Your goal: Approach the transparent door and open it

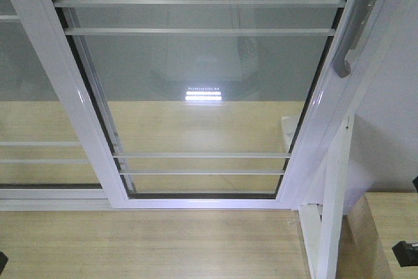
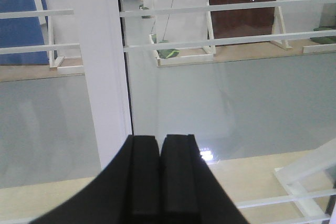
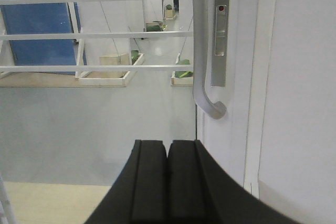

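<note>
**Both grippers closed and empty before the glass door**

At far left, the handle-less barred glass panel (image 1: 29, 96) is cut off by the picture edge. Its right side is overlapped by the left stile of the transparent door (image 1: 196, 76). The door fills the middle of the front view, with its top out of frame.

The left gripper (image 2: 159, 141) faces a white stile (image 2: 100, 77), its pads pressed together with nothing between them. The right gripper (image 3: 168, 144), jaws likewise closed on nothing, sits below and just left of the curved pull handle (image 3: 202, 66), not touching it. The handle's upper end is cropped.

In the front view the handle is on the door's right stile, with the slanted white support frame (image 1: 332, 213) close below it. Dark scraps at both bottom corners are too small to identify. Bare wooden floor (image 1: 150, 243) lies before the door's bottom rail.
</note>
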